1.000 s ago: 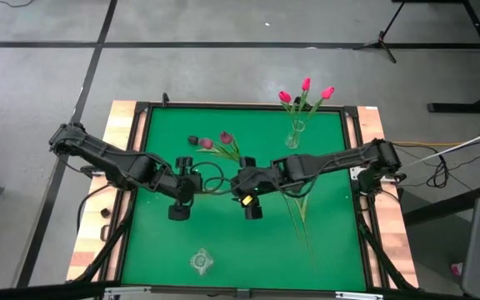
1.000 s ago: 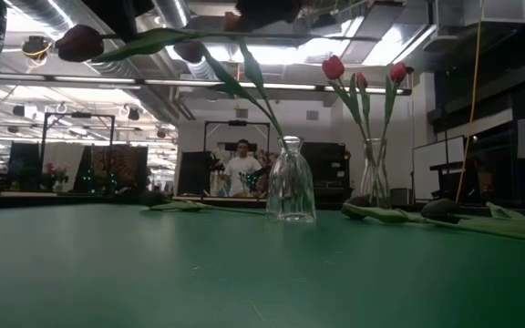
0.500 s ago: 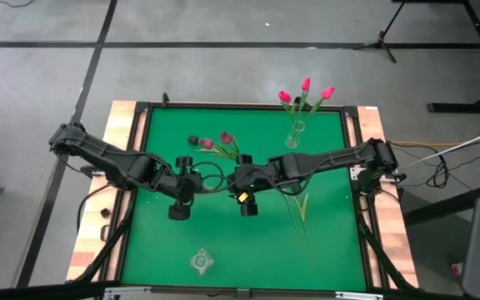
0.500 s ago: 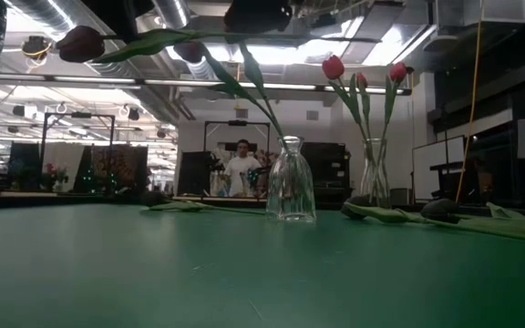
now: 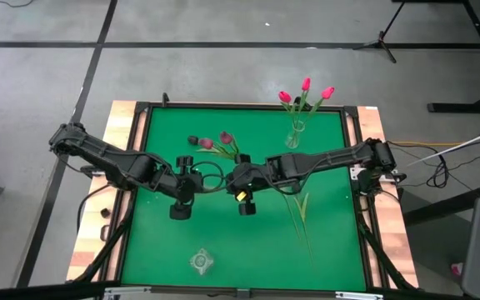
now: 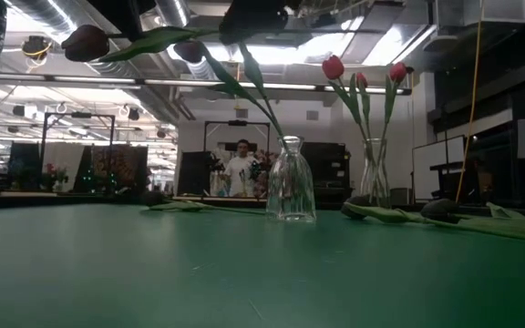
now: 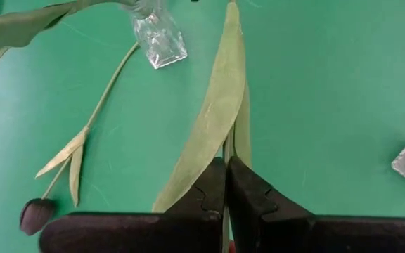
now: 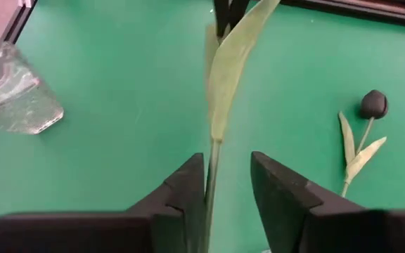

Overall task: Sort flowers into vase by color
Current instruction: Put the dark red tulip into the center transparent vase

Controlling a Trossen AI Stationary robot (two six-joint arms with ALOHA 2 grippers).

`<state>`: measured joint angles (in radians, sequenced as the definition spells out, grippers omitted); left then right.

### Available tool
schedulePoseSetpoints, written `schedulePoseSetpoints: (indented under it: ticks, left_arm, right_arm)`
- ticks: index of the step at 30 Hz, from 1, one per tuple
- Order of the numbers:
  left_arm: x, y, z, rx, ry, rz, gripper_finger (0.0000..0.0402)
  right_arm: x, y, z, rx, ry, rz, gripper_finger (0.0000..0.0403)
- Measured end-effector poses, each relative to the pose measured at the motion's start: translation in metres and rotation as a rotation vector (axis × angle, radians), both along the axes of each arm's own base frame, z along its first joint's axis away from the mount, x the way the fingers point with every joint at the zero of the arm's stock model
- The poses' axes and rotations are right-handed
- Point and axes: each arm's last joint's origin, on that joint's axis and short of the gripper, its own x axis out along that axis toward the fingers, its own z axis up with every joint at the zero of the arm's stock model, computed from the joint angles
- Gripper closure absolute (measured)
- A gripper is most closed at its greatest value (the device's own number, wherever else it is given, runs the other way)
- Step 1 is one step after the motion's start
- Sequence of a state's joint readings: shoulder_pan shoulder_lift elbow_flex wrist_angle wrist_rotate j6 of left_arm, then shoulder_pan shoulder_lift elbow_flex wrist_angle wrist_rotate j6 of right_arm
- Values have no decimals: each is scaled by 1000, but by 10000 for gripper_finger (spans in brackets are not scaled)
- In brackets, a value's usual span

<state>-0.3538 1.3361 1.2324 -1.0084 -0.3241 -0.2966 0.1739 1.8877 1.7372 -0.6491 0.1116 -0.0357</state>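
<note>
My left gripper (image 5: 205, 182) is shut on a green tulip stem with a long leaf (image 7: 213, 112), above the middle of the green table. My right gripper (image 5: 233, 180) faces it, open, with the same stem (image 8: 211, 176) running between its fingers, close to one of them. Stems of other tulips on the table show beyond my right arm. The flower's head shows at the upper left of the low view. A dark-headed tulip (image 7: 36, 214) lies on the table nearby and also shows in the right wrist view (image 8: 373, 104). My left gripper pinches the stem between the flower's head and the leaf's base. The fingers come steeply down from the table's left and lie across the stem. The stem runs on from them toward my right gripper, clear of the table there. My right gripper: I cannot tell whether a finger touches the stem.
A glass vase (image 5: 294, 133) with three pink-red tulips stands at the far right. A middle vase (image 6: 290, 182) holds a mauve tulip (image 5: 215, 142) leaning left. A third glass vase (image 5: 199, 261) stands near the front edge. A person (image 6: 241, 169) stands in the room behind.
My right gripper has moved toward the table's left, closer to my left gripper, with the stem between its fingers.
</note>
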Motion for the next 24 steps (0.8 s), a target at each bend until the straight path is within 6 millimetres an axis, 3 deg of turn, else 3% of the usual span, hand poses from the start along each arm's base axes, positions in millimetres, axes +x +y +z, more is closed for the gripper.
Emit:
schedulePoseSetpoints:
  ticks: [5,10,19,24]
  left_arm:
    - [0,0,0,1,0,0,401]
    - [0,0,0,14,-3,-12,400]
    - [1,2,4,38,-43,62,358]
    - [-3,-2,27,-8,-79,100,325]
  right_arm:
    - [1,0,-4,-7,16,-4,316]
    - [0,0,-3,-21,16,4,390]
    - [0,-1,1,-22,-11,-50,399]
    - [-8,-4,14,-43,-43,-102,400]
